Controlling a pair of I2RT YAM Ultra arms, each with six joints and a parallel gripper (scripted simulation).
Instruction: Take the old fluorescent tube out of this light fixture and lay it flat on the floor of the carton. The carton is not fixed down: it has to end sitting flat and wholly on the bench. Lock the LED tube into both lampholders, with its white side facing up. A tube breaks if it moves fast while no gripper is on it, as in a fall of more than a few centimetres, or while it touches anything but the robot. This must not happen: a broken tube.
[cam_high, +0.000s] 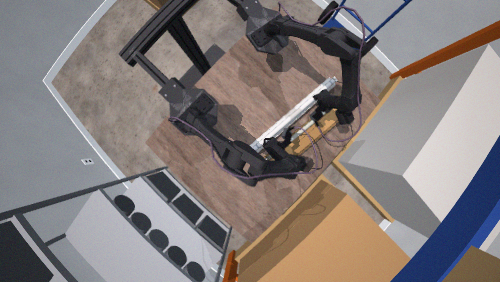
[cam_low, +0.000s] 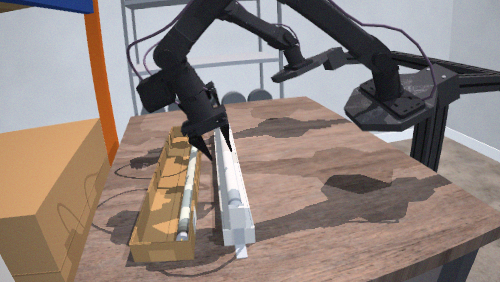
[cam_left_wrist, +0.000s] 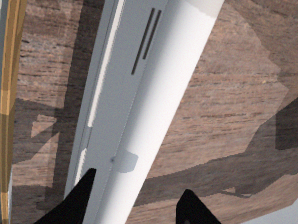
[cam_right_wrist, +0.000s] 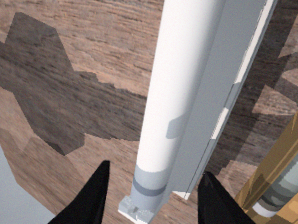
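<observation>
Left pincer (cam_high: 315, 109) (cam_low: 221, 155) (cam_left_wrist: 139, 182) and right pincer (cam_high: 278, 140) (cam_right_wrist: 156, 174) stand part-spread, pinching nothing — the fixture's white tube (cam_high: 295, 115) (cam_low: 229, 172) (cam_left_wrist: 165, 85) (cam_right_wrist: 177, 90) lies beneath them.

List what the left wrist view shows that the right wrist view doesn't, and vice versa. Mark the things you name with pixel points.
Left wrist only: two dark slots (cam_left_wrist: 146, 42) in the light fixture, plus the left gripper (cam_high: 315, 107) (cam_low: 220, 155) (cam_left_wrist: 139, 187).

Right wrist only: the end fitting (cam_high: 256, 146) (cam_right_wrist: 135, 210) at one end of the mounted tube, the end of a second tube (cam_high: 301, 134) (cam_low: 187, 200) (cam_right_wrist: 262, 207) inside the carton, plus the right gripper (cam_high: 277, 137) (cam_low: 211, 90) (cam_right_wrist: 156, 174).

Both: the light fixture (cam_high: 297, 118) (cam_low: 237, 235) (cam_left_wrist: 107, 100) (cam_right_wrist: 200, 125), the mounted white tube (cam_high: 293, 113) (cam_low: 227, 170) (cam_left_wrist: 165, 90) (cam_right_wrist: 180, 65), a carton (cam_high: 295, 150) (cam_low: 162, 251) (cam_left_wrist: 11, 50) (cam_right_wrist: 272, 160) wall, and the wooden bench (cam_high: 240, 100) (cam_low: 310, 175) (cam_left_wrist: 225, 100) (cam_right_wrist: 100, 40).
</observation>
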